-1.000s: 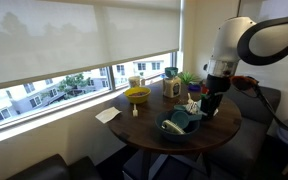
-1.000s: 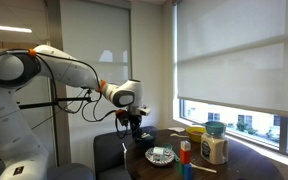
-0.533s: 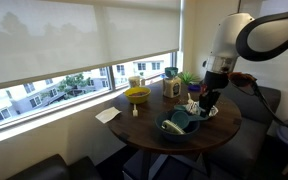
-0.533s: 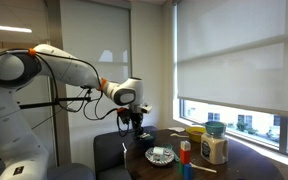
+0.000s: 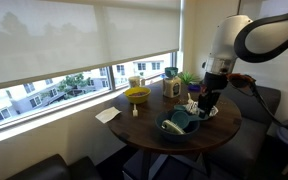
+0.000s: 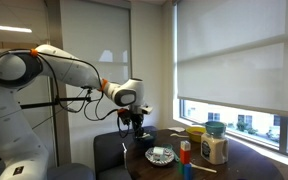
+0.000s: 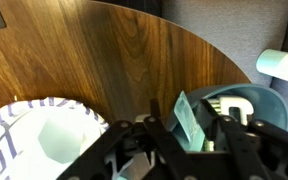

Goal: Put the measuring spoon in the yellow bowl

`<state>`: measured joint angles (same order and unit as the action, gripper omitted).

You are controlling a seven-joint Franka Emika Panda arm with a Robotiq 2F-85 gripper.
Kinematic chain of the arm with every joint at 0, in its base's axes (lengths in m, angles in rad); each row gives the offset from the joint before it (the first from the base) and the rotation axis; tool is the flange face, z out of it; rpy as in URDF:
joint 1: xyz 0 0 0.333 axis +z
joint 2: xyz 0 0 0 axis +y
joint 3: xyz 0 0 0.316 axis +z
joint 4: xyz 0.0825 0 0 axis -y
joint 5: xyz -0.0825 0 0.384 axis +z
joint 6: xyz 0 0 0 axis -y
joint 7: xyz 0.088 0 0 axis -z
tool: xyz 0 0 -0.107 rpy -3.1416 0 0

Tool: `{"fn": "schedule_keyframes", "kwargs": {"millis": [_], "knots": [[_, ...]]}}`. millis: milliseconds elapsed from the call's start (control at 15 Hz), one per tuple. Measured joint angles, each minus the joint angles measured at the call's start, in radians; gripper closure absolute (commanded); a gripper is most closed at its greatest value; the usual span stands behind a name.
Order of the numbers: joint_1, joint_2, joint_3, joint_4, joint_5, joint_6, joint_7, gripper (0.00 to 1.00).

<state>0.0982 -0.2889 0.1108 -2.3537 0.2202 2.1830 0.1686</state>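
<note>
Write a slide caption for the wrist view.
Open gripper above the wooden table, the measuring spoon in the dark bowl showing between its fingers, patterned plate alongside.

A round table (image 7: 104, 50) of dark, grained wood is shown in every view. The yellow bowl (image 5: 137, 95) is set on it towards the window side, and a small object (image 5: 135, 110), too small to be made out, is placed just beside it. A jar with a teal lid (image 6: 215, 146) is stood upright near the yellow bowl. A patterned plate (image 7: 9, 120) and a dark blue-grey bowl (image 7: 269, 100) are laid near each other closer to the opposite edge. Whether they touch cannot be told, since the gap between them is hidden in the wrist view.
</note>
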Motion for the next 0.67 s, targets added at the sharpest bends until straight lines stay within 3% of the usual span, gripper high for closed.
{"fn": "schedule_keyframes", "kwargs": {"millis": [200,667], "knots": [[0.000,0.004,0.000,0.000,0.000,0.004,0.004,1.00],[0.001,-0.011,-0.013,0.043,0.061,0.003,-0.002,0.98]]}}
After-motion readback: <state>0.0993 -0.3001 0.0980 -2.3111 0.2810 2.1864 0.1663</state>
